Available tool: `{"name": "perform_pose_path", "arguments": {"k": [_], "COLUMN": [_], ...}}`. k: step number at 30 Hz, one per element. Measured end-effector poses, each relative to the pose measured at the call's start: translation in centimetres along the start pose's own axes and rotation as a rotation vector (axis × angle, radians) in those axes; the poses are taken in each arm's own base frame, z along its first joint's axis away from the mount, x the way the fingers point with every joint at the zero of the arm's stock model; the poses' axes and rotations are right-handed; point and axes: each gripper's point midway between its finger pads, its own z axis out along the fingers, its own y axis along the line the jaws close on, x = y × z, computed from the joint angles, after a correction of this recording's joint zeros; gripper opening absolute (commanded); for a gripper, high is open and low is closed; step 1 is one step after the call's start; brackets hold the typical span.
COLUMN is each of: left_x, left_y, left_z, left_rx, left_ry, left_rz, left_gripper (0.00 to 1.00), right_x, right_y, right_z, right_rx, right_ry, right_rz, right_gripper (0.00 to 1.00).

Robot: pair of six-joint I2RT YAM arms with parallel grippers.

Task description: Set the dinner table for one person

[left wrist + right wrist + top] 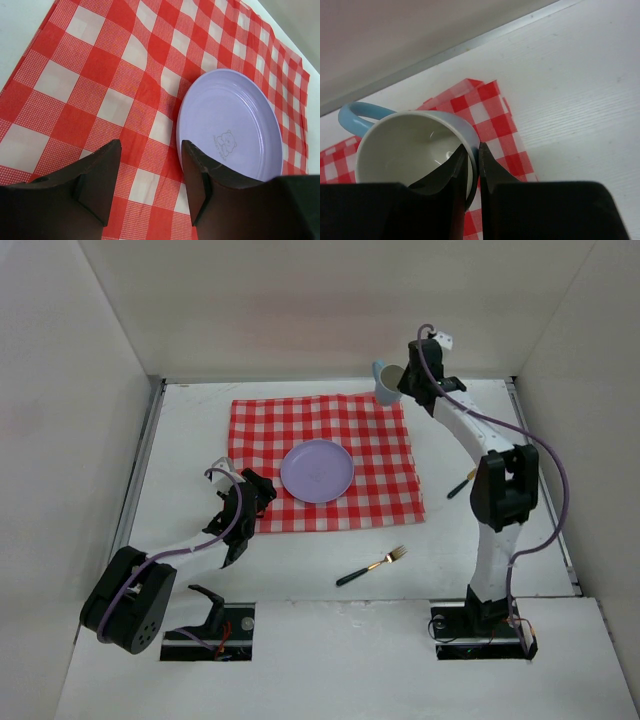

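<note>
The blue mug [405,145] is at the far right corner of the checked cloth [380,440]. The right gripper [472,150] pinches its rim wall, one finger inside. The mug looks stiff, glazed, probably slippery and breakable, so the rim hold seems sensible. The lilac plate [317,471] lies mid-cloth on the dinner table [450,550], and the left gripper [150,145] hangs half open at the plate's left.

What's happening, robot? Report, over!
Right gripper shut on mug rim, far corner of cloth. Left gripper open over cloth, beside plate. Fork on dinner table, off the cloth. Nothing in the way.
</note>
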Motion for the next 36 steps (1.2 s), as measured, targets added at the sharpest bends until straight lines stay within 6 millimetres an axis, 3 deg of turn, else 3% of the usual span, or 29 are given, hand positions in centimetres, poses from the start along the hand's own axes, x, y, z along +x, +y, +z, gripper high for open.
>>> {"name": "perform_pose_path", "arguments": {"k": [4,9,27,29,31,36], "left_x": [-0.1,-0.1,0.2,0.3,0.3,0.5], "left_y": [0.1,0.1,0.2,0.1,0.1,-0.4], "left_z": [0.0,0.1,0.3,0.4,0.4,0.3], "left_rx": [-0.003,-0.004,-0.011,-0.010,-0.008,0.008], "left_ry": [-0.002,-0.003,0.006,0.009,0.010,0.014], "left_rz": [-0.001,-0.002,-0.001,0.000,0.001,0.006], "left_gripper": [0.49,0.49,0.50,0.50,0.50,0.50], "right_x": [2.7,5.9,9.4,9.4,9.3,8.6], "right_y": [1.9,1.8,0.4,0.5,0.6,1.1], "right_z": [1.9,3.2,5.0,5.0,5.0,5.0], "right_rx": [-0.005,0.020,0.065,0.064,0.061,0.044], "right_ry": [0.063,0.140,0.217,0.216,0.213,0.191], "right_rz": [-0.065,-0.128,-0.164,-0.163,-0.158,-0.147], "right_gripper": [0.15,0.15,0.19,0.25,0.40,0.58]}}
